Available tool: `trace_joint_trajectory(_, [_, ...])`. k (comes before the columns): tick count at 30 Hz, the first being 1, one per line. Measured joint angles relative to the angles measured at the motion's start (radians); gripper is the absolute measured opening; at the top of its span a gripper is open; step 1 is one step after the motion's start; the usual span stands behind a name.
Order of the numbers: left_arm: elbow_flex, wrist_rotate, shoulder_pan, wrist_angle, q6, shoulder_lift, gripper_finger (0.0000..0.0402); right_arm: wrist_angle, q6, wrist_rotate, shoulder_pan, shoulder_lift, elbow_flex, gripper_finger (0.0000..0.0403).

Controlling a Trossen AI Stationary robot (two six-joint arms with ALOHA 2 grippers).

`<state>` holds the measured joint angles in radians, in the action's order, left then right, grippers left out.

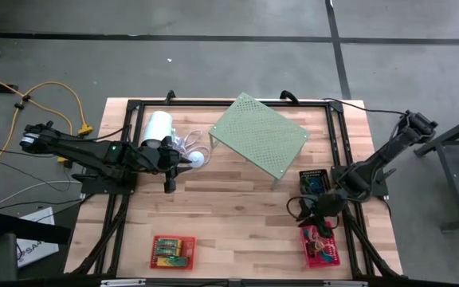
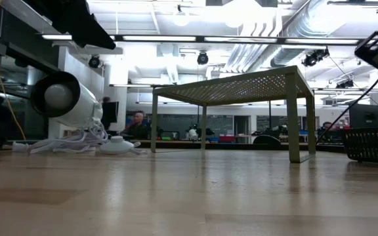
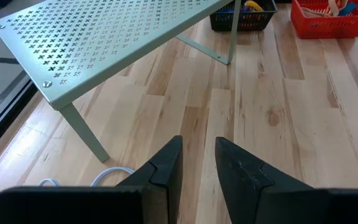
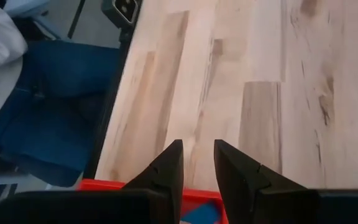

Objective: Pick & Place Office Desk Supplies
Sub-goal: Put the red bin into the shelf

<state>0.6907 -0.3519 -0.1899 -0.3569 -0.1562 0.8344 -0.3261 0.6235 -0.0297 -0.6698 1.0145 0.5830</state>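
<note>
Nearby, two green-white boxes (image 1: 172, 249) lie lengthwise across the red basket (image 1: 155, 259).

Red basket (image 1: 172, 252), pink basket (image 1: 322, 245) and black basket (image 1: 315, 181) hold supplies.

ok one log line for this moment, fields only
left gripper: fingers narrowly apart, empty, near white cylinder | right gripper: fingers narrowly apart, empty, beside pink basket | shelf: mid-table

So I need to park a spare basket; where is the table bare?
Bare wood runs between the red basket and the pink basket, below the green shelf. It is crowded by the pink basket, beside the right gripper.
</note>
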Motion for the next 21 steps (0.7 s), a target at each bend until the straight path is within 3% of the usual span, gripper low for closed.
trace_joint_trajectory(11, [0.000,0.000,0.000,0.000,0.000,0.000,0.0089,-0.167,-0.053,-0.109,-0.085,0.121,0.226,0.0077])
trace_joint_trajectory(21, [0.000,0.000,0.000,0.000,0.000,0.000,0.0089,-0.295,-0.023,-0.102,-0.159,0.286,0.311,0.0077])
